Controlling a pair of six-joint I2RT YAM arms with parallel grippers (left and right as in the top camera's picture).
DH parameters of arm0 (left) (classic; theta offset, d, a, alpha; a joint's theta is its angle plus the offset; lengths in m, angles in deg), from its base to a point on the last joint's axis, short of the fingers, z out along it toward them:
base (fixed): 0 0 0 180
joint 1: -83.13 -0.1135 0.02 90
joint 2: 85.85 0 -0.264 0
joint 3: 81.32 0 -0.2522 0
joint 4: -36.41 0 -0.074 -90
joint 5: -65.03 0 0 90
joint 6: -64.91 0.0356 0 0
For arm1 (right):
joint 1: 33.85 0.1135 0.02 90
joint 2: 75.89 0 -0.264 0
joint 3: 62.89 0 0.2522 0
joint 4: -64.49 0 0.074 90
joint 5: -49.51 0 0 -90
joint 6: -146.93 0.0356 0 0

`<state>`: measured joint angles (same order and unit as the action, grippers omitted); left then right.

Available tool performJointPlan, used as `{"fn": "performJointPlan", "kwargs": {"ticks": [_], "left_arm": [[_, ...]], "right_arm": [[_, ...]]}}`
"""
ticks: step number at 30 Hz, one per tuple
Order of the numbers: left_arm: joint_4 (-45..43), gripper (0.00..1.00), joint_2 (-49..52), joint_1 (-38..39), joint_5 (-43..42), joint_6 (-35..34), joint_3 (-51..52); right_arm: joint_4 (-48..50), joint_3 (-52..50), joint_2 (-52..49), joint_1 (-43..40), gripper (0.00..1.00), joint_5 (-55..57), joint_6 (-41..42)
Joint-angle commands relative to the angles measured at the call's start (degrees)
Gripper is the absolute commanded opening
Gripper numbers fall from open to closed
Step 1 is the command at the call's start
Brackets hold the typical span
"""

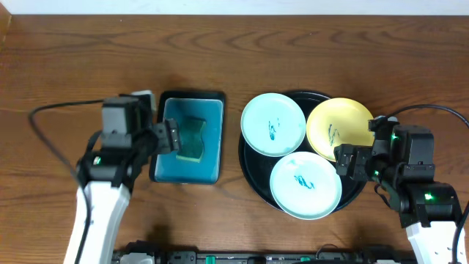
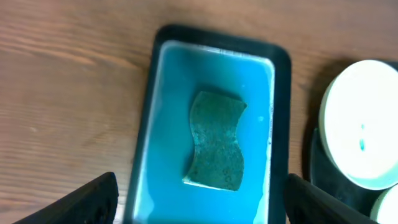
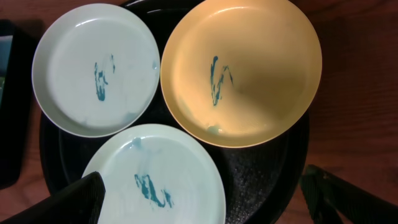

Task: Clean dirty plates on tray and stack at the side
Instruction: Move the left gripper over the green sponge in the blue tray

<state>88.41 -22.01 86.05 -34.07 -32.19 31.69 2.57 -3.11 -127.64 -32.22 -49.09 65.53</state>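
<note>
My right claw (image 1: 344,163) hangs wide open, holding nothing, at the black tray's (image 1: 253,169) right rim. On that tray lie the three scribbled plates: the yellow plate (image 1: 339,130) far right, the far mint plate (image 1: 272,125) far left, the near mint plate (image 1: 305,185) at its near edge. Left of the tray, my left claw (image 1: 173,138), also spread wide and empty, hovers over the sponge (image 1: 192,139) in the teal tray (image 1: 176,167) on the bench (image 1: 73,59).
</note>
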Motion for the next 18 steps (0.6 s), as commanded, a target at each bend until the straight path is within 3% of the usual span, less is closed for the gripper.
{"fn": "performJointPlan", "kwargs": {"ticks": [1, 11, 18], "left_arm": [[-1.4, 0.80, 6.6, 2.4, -0.7, -0.7, -1.0], [-6.7, 0.50, 21.8, 5.9, -0.7, -0.7, -1.0], [-7.8, 0.47, 26.4, 6.0, -0.8, -0.7, -1.0]], "right_arm": [[0.1, 1.1, 0.0, 1.0, 0.99, -0.7, 0.4], [0.0, 1.1, 0.0, 1.0, 0.99, -0.7, 0.4], [0.0, 1.1, 0.0, 1.0, 0.99, -0.7, 0.4]]}}
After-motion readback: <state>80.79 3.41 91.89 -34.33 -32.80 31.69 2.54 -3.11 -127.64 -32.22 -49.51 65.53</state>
